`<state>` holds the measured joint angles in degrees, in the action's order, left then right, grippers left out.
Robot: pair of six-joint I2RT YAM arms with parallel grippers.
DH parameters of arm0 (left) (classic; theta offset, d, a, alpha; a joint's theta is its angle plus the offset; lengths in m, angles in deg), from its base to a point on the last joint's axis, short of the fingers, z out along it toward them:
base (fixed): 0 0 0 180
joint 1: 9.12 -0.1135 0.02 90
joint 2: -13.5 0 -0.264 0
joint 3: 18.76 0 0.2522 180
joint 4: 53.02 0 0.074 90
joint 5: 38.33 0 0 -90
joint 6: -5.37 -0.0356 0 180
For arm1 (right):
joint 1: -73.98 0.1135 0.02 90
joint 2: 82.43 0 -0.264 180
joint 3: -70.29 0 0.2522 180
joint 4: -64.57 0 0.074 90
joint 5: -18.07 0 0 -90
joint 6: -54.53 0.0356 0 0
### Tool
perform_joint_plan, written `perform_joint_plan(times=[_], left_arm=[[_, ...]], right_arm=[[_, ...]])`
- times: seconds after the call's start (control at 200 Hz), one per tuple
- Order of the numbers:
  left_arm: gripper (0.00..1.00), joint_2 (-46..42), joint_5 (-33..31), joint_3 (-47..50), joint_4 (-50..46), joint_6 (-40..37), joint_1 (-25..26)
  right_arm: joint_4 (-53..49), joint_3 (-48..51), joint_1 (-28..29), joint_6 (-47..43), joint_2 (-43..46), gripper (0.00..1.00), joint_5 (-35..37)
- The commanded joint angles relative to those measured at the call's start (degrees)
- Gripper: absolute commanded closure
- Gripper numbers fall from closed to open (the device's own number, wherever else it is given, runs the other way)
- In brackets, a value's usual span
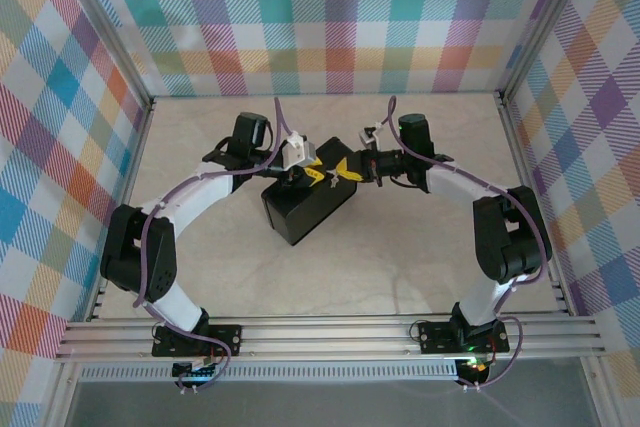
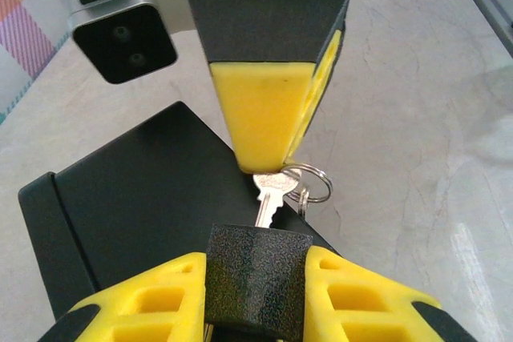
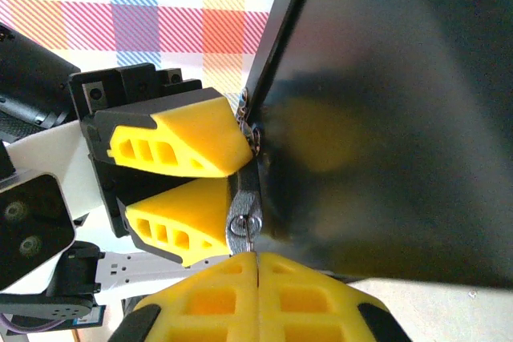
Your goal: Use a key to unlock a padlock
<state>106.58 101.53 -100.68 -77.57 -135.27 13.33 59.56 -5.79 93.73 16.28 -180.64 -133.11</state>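
Gripping the padlock [image 2: 258, 278], left jaws face right jaws clamped on the key [image 2: 271, 198].

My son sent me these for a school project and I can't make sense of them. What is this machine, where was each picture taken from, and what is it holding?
These are two robot arms bolted at the near edge of a table, each ending in a two-fingered pincer with yellow tips. The overhead picture looks down from above and behind the arms; the other two come from small cameras on each wrist.

On the table lies a black box, and both pincers meet just above it.

In the left wrist picture, the left pincer clamps a small black padlock. The right pincer, coming from the opposite side, is shut on the head of a silvery key with a ring on it, its blade pointing at the padlock. I cannot tell whether the blade has entered the lock.
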Motion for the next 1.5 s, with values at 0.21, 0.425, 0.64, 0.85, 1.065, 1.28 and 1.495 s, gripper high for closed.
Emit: perform_joint_plan(times=[0.21, 0.425, 0.64, 0.85, 1.065, 1.28, 1.495], left_arm=[[0.92, 2.0, -1.9, -0.3, -5.8, -1.2, 1.3], [0.93, 2.0, -3.4, 1.1, -1.1, 1.1, 1.2], [0.93, 1.3, -3.7, 1.9, -3.1, 0.5, 0.2], [0.93, 1.8, -2.3, 0.2, -8.9, -1.2, -0.1], [0.92, 4.8, 2.9, -5.9, -23.1, -7.3, -0.2], [0.92, 5.4, 5.1, -7.3, -27.6, -9.8, -0.2], [0.92, 5.3, 5.6, -7.2, -27.7, -10.5, -0.2]], right_arm=[[-6.9, -6.6, 4.2, -4.2, -2.0, 1.0, 0.4], [-8.7, -5.1, 3.9, -5.3, -0.7, 0.97, 0.6], [-14.8, -2.1, -1.9, -11.7, 3.3, 0.86, 2.2], [-24.7, -3.2, -5.1, -25.0, 5.2, 0.72, 3.7], [-22.8, 1.3, -5.0, -47.1, 12.7, 0.63, 15.2], [-3.1, 10.8, -2.2, -57.8, 20.0, 0.64, 22.6], [-4.7, 7.5, 3.1, -67.6, 16.5, 0.67, 35.1]])
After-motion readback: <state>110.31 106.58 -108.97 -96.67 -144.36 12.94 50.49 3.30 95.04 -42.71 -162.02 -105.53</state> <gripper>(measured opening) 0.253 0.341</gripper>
